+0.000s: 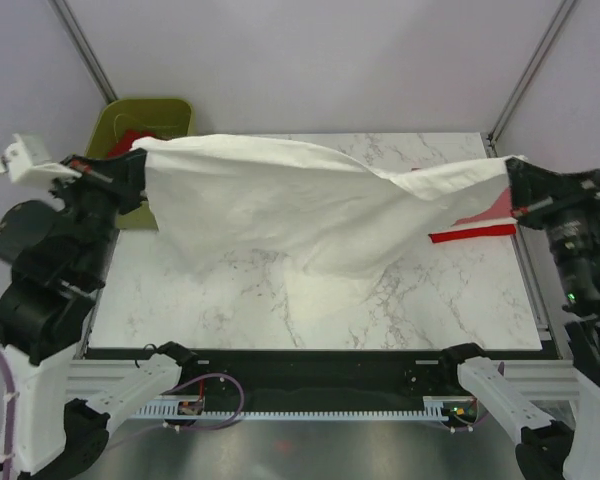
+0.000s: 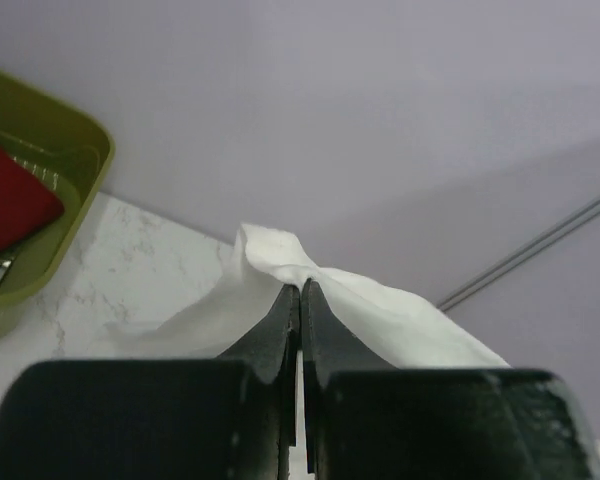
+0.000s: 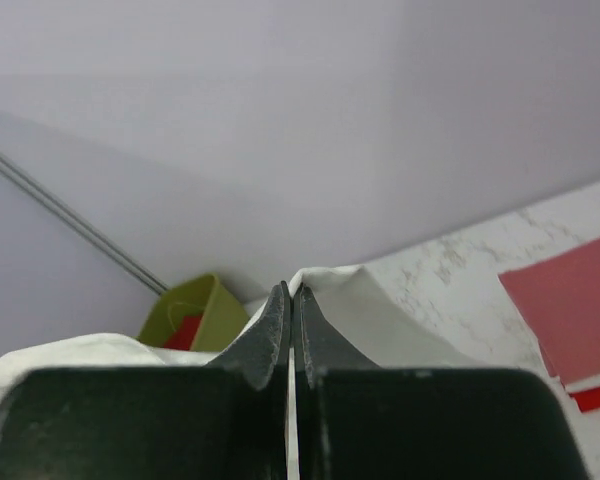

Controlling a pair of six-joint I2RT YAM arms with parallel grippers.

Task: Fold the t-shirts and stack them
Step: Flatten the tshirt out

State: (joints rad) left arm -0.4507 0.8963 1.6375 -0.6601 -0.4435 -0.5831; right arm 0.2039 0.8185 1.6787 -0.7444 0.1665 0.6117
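Observation:
A white t-shirt [image 1: 300,205] hangs stretched across the marble table between both arms, its lower part sagging onto the tabletop. At the far left my left gripper [image 1: 140,165] is shut on one corner; in the left wrist view the white t-shirt [image 2: 270,255] bunches over the pinched tips of that left gripper [image 2: 300,290]. My right gripper [image 1: 515,175] is shut on the opposite corner at the far right, and the white t-shirt [image 3: 350,290] peaks over the tips of the right gripper [image 3: 292,292]. A salmon pink t-shirt [image 1: 490,212] and a bright red one [image 1: 472,234] lie under the cloth at right.
An olive-green tub [image 1: 140,120] stands at the back left corner, holding red cloth [image 2: 10,200]. The tub [image 3: 195,315] also shows in the right wrist view. Grey walls and metal frame posts [image 1: 525,70] enclose the table.

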